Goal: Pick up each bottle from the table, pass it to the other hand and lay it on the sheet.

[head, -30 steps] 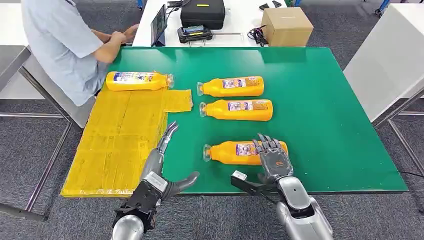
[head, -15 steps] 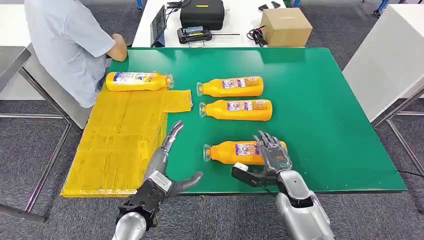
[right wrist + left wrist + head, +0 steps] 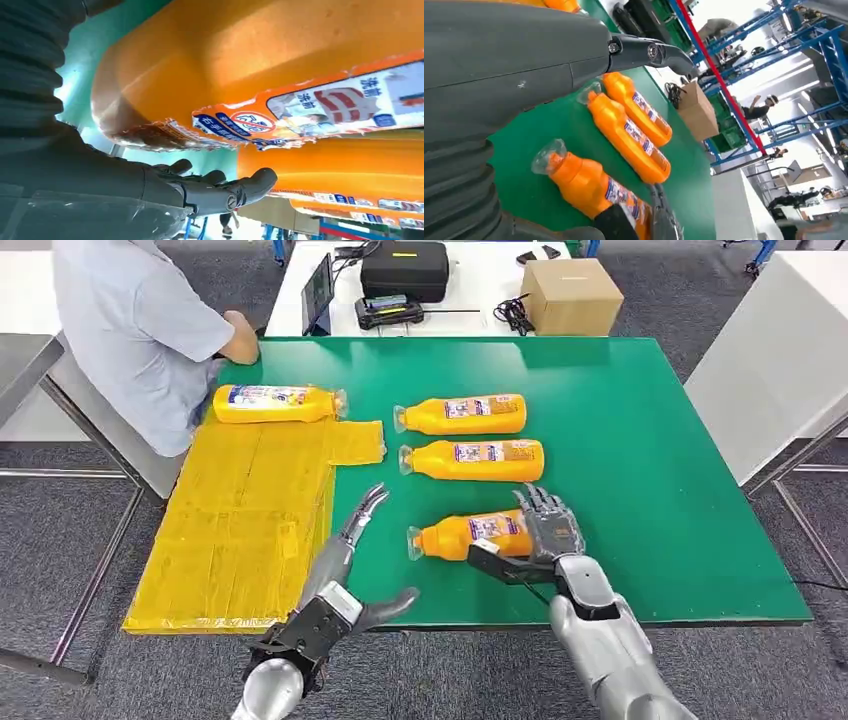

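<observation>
Right hand (image 3: 548, 530) mostly open around the base end of the nearest orange bottle (image 3: 470, 536), fingers (image 3: 540, 508) nearly straight over its far side and thumb under the near side; bottle tilted, capped neck pointing toward the left hand, base end apparently raised slightly off the green table (image 3: 650, 440), though contact hard to judge from the head view. Seen close up in the right wrist view as a broad orange body with a torn label (image 3: 280, 115). Left hand (image 3: 350, 560) held open above the near table edge, holding nothing, fingers spread and pointing toward the far side, thumb stretched toward the nearest bottle, well short of touching it. Two more orange bottles (image 3: 462, 414) (image 3: 473, 460) lying side by side further back on the table, caps toward the yellow sheet (image 3: 240, 530). Fourth bottle (image 3: 278, 403) lying across the far end of the sheet, cap pointing toward the other bottles. Person in a light blue shirt (image 3: 130, 330) sitting at the far left corner of the table. Cardboard box (image 3: 572, 295) and black case (image 3: 405, 267) resting on the white table beyond.
</observation>
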Controlling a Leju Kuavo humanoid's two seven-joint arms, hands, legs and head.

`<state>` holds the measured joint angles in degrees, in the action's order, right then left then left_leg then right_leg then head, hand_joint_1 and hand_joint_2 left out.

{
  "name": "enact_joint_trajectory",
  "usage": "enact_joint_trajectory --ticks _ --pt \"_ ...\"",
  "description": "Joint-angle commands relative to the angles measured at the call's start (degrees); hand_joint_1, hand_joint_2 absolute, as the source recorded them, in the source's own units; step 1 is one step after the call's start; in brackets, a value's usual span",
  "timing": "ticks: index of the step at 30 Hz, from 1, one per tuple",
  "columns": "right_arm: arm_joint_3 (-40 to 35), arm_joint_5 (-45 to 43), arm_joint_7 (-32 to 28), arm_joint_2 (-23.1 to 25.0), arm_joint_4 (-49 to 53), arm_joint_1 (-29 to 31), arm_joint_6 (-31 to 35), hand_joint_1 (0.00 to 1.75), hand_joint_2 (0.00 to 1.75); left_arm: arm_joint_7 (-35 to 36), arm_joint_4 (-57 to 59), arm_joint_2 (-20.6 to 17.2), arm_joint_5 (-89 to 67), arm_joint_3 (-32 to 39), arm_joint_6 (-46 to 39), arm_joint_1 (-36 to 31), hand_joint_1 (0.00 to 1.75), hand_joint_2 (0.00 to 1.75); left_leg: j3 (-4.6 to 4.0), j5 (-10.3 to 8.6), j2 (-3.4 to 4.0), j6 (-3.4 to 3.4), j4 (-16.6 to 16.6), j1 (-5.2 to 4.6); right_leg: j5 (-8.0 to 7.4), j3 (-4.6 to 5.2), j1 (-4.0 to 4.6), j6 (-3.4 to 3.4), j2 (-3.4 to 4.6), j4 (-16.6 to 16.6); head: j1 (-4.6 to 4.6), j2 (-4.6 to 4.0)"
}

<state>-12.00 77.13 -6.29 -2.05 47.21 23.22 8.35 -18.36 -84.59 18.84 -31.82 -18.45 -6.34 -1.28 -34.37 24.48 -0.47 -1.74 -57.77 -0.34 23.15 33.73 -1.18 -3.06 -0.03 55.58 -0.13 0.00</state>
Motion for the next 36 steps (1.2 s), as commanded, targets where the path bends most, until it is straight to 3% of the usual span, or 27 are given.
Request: enact_joint_trajectory --ticks 1,15,17,19,21,27,29,31,36 --pt "-1.1 -0.2 -1.0 -1.9 -14.6 3.8 -4.1 1.75 1.75 0.1 5.2 1.2 -0.6 -1.3 0.6 -2.6 0.0 1.75 0.15 0.01 -0.13 0.1 0.0 0.1 0.03 -0.24 0.11 0.14 -0.16 -0.1 -0.02 0.0" --pt "-5.1 -3.0 -7.8 -8.5 -19.5 4.1 -7.7 1.75 1.75 -0.8 7.1 1.2 -0.7 -2.3 1.0 -4.0 0.0 1.75 0.6 0.04 -0.39 0.0 0.0 0.09 0.08 -0.67 0.11 0.08 -0.38 -0.2 -0.02 0.0" --pt "-4.7 -4.8 -9.8 -9.2 -18.8 3.3 -7.6 1.75 1.75 -1.4 6.7 1.2 0.2 -2.3 0.7 -3.9 0.0 1.75 0.69 0.05 -0.44 -0.04 0.0 0.1 0.09 -0.69 0.12 0.09 -0.44 -0.2 -0.02 0.0" --pt "-1.7 -13.4 -14.1 -9.6 -15.3 0.6 -10.4 1.75 1.75 -1.5 6.8 1.2 3.5 -2.1 -1.8 -4.1 0.0 1.75 0.85 0.17 -0.42 -0.18 0.0 0.08 0.16 -0.43 0.11 0.02 -0.39 -0.3 -0.02 0.0" --pt "-2.8 -14.8 -13.6 -10.3 -13.5 -0.6 -10.8 1.75 1.75 -1.5 6.8 1.2 3.5 -1.8 -1.7 -4.3 0.0 1.75 0.93 0.15 -0.54 -0.14 0.1 0.11 0.19 -0.59 0.14 -0.03 -0.5 -0.4 0.0 0.0" --pt "3.3 -36.4 -18.9 -5.9 -1.0 -4.4 -16.7 1.75 1.75 3.9 11.5 1.2 24.4 1.5 -2.6 -6.0 0.0 1.75 1.19 0.25 -0.32 -0.14 0.1 0.14 0.2 -0.84 0.17 -0.02 -0.3 -0.5 0.02 0.0" --pt "2.1 -38.6 -15.9 -4.6 2.8 -4.1 -17.6 1.75 1.75 2.9 14.1 1.2 27.3 2.7 -2.2 -6.3 0.0 1.75 1.15 0.27 -0.11 -0.14 0.1 0.11 0.13 -0.89 0.14 -0.01 -0.1 -0.5 0.02 0.0" --pt "2.2 -39.9 -16.7 -4.1 3.6 -3.9 -17.0 1.75 1.75 3.3 14.2 1.2 29.8 3.0 -2.7 -6.1 0.0 1.75 1.16 0.34 0.04 -0.16 0.1 0.11 0.12 -1.35 0.13 -0.06 0.02 -0.4 0.04 0.0" --pt "0.2 -43.4 -15.4 1.1 12.5 -2.4 -16.5 1.75 1.75 -1.3 16.6 1.2 38.3 5.8 -4.3 -4.9 0.0 1.75 0.97 0.35 0.46 -0.11 0.0 0.09 0.0 -0.98 0.13 0.1 0.39 -0.3 0.02 0.0"
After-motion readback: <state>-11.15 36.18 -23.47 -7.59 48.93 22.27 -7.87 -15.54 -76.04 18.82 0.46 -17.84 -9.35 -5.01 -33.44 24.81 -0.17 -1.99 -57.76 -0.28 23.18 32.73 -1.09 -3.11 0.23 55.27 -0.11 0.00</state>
